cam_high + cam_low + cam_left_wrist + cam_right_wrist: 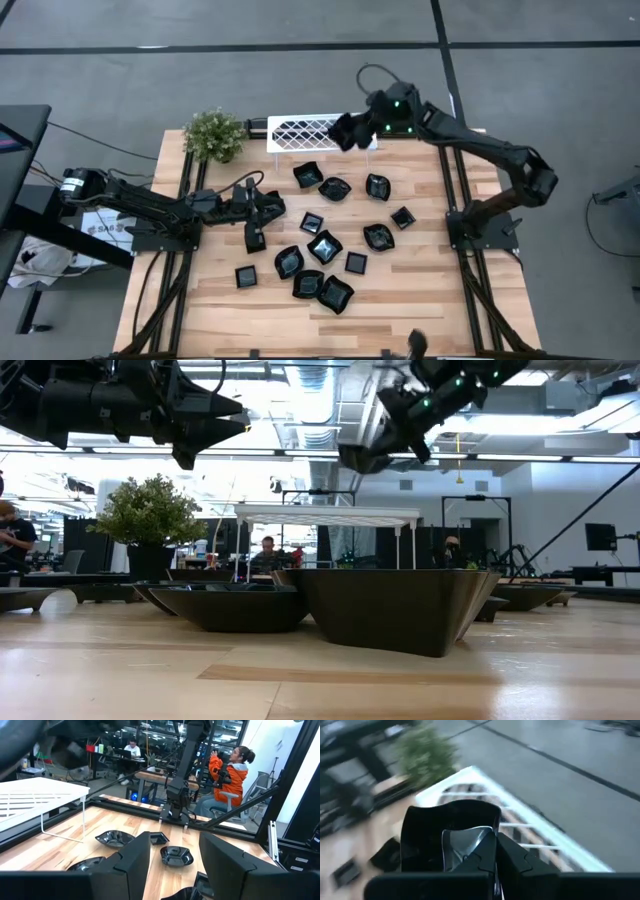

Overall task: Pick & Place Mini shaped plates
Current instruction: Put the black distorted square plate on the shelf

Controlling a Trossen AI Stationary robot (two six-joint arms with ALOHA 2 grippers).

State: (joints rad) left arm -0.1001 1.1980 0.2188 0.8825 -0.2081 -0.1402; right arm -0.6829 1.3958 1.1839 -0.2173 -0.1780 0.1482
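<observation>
Over the white lattice rack (pixel 312 133), at its end away from the potted plant (pixel 214 134): right gripper (pixel 345 131), fingers clamped together on the rim of one mini plate (pixel 451 840), which is lifted clear of the table. This held plate is glossy black with a wavy upright wall and a flat, light-catching floor; it hangs tilted above the rack's slatted top.

On the wooden table (pixel 420 290), on the side of the rack away from the room's floor: loose mini shaped plates (pixel 325 246), all glossy black and scattered singly or in small clusters. Some are small flat squares, others wider with rounded or scalloped rims and flared sides. Two sit close together just beside the rack; the rest spread farther off toward the table's middle, several touching or nearly so.

Beside that scatter, well apart from the rack on the plant's side: left gripper (pixel 254 238), fingers (pixel 131 865) standing apart with nothing between them, raised above the tabletop.

Beyond the table, past the rack: seated people at workstations, one in an orange top (pixel 231 772).
</observation>
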